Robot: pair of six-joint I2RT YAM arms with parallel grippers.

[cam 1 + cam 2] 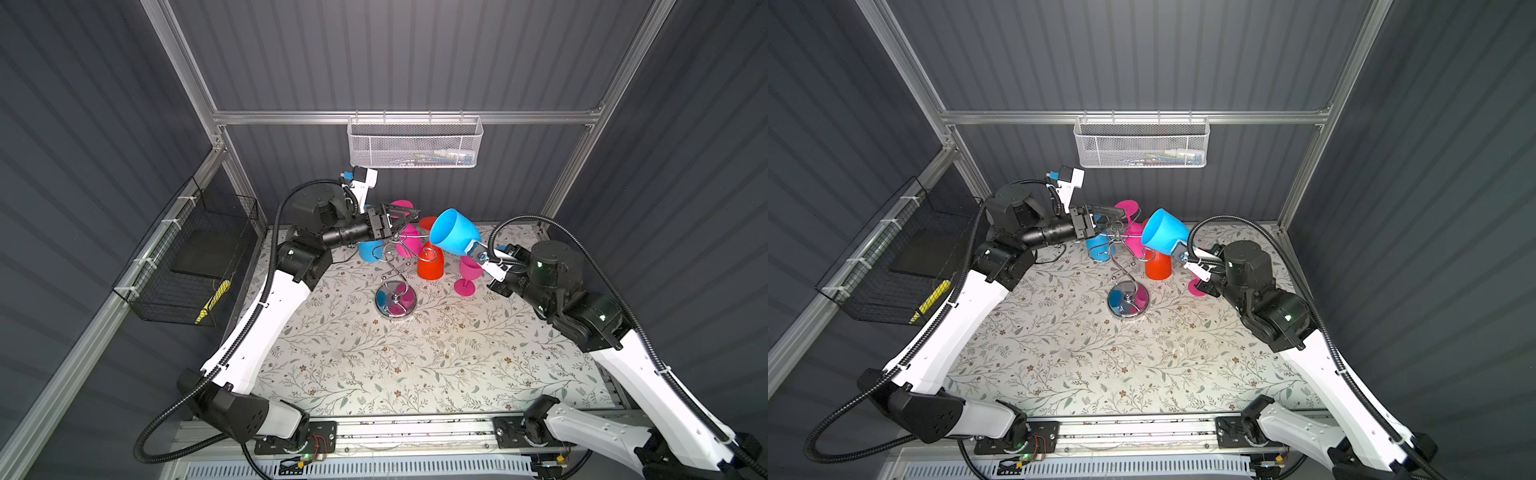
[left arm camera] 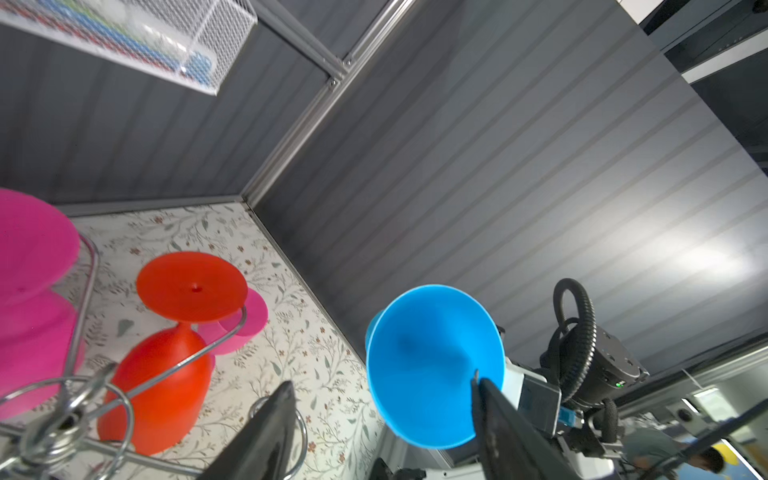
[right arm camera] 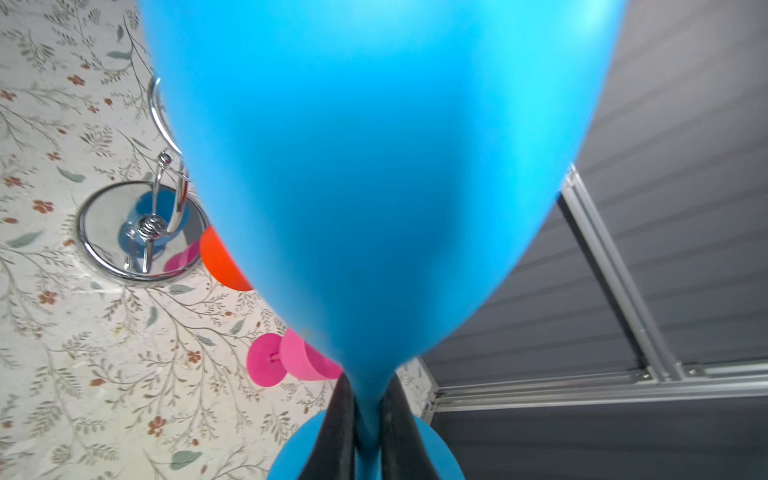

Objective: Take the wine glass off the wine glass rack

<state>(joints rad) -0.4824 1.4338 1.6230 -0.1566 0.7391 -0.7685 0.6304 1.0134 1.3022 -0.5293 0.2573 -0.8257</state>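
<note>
right gripper [image 3: 368, 419] clamped on blue plastic wine glass [image 1: 455, 232] stem, off chrome wire rack [image 1: 395, 266] | left gripper [image 2: 374, 419] jaws apart, empty | risk: tilted glass bumps hanging red glass [image 1: 430, 262]

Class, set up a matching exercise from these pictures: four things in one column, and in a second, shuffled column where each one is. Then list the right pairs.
Things
1. held blue glass
2. red glass
3. small pink glass
4. rack base

Places
A. hanging upside down on a rack arm
B. standing on the table, near the right arm
C. resting on the table, mirroring colours
D. clamped by its stem in the right gripper

Pairs: 1-D, 2-A, 3-B, 4-C
</note>
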